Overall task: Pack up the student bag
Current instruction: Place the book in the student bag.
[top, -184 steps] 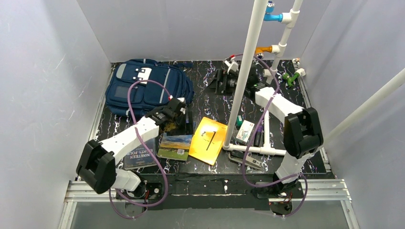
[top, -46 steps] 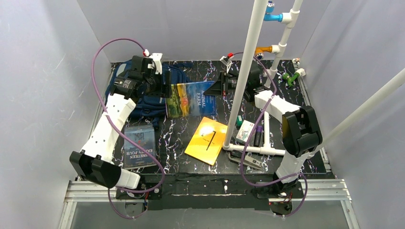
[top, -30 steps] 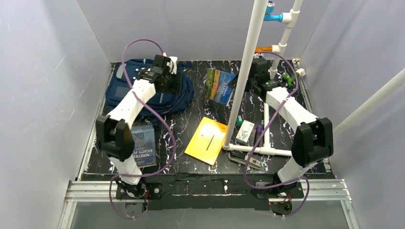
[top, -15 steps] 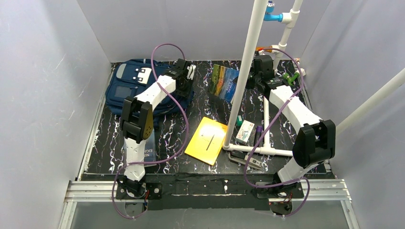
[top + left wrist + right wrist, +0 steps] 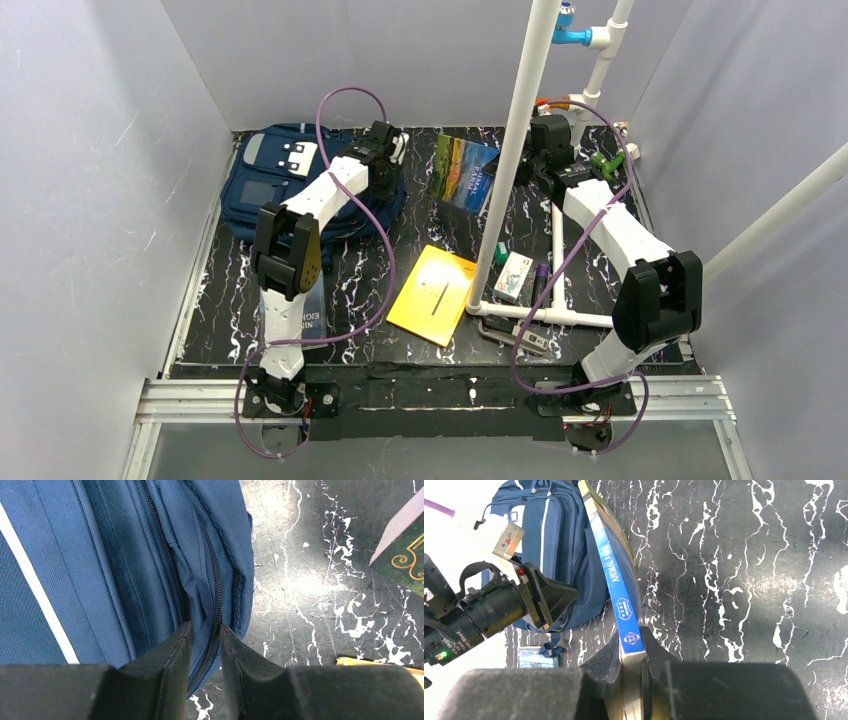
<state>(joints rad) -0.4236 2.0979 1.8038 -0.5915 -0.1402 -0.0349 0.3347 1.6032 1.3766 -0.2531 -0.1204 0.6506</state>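
The student bag [image 5: 285,185], a navy blue backpack with grey stripes, lies flat at the back left of the table. My left gripper [image 5: 205,627] is shut on a fold of its fabric along a zipper, at the bag's right edge [image 5: 385,158]. Right of the bag, my right gripper [image 5: 631,649] is shut on the bottom end of a blue-spined book, "Animal Farm" [image 5: 616,580]. It holds the book [image 5: 463,172] on edge above the table. The book's far end points at the bag [image 5: 559,540].
A white pipe frame [image 5: 510,150] rises just right of the held book. On the table lie a yellow book [image 5: 435,295], a "Nineteen Eighty-Four" book [image 5: 300,315] partly under the left arm, a small box [image 5: 513,275], a dark pen [image 5: 540,285] and a green object [image 5: 607,160].
My left arm swung from the bag's top to its right edge and its jaws closed on the zipper fabric. My right arm carried the book back and right, and has held nearly still since.
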